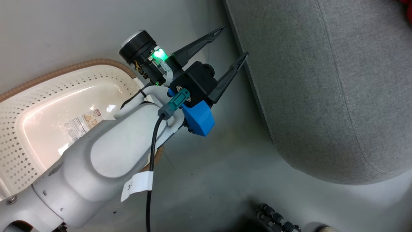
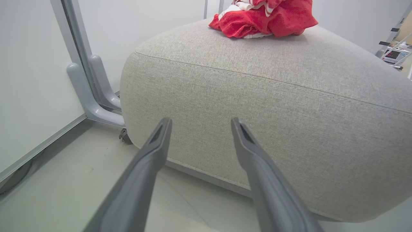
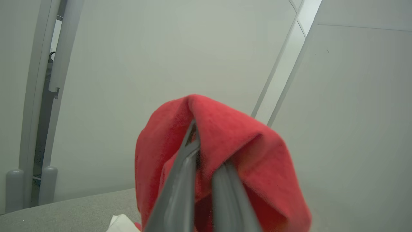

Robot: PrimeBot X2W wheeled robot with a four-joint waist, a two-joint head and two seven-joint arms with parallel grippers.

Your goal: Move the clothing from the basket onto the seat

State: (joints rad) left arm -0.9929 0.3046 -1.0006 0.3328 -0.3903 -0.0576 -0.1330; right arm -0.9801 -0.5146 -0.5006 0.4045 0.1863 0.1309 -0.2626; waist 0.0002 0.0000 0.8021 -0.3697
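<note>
My right pincer (image 3: 209, 145) is clamped on a red garment (image 3: 238, 135), which drapes over its 2 fingers just above the seat (image 3: 64, 209). To do this well, I should lower until the cloth rests on the grey cushion, then part the fingers and lift straight out so nothing snags. My left pincer (image 1: 235, 41) stands wide and empty beside the basket (image 1: 64, 69), whose visible floor is bare. Farther off, the other garment (image 2: 267, 19) lies on the seat's top.
</note>
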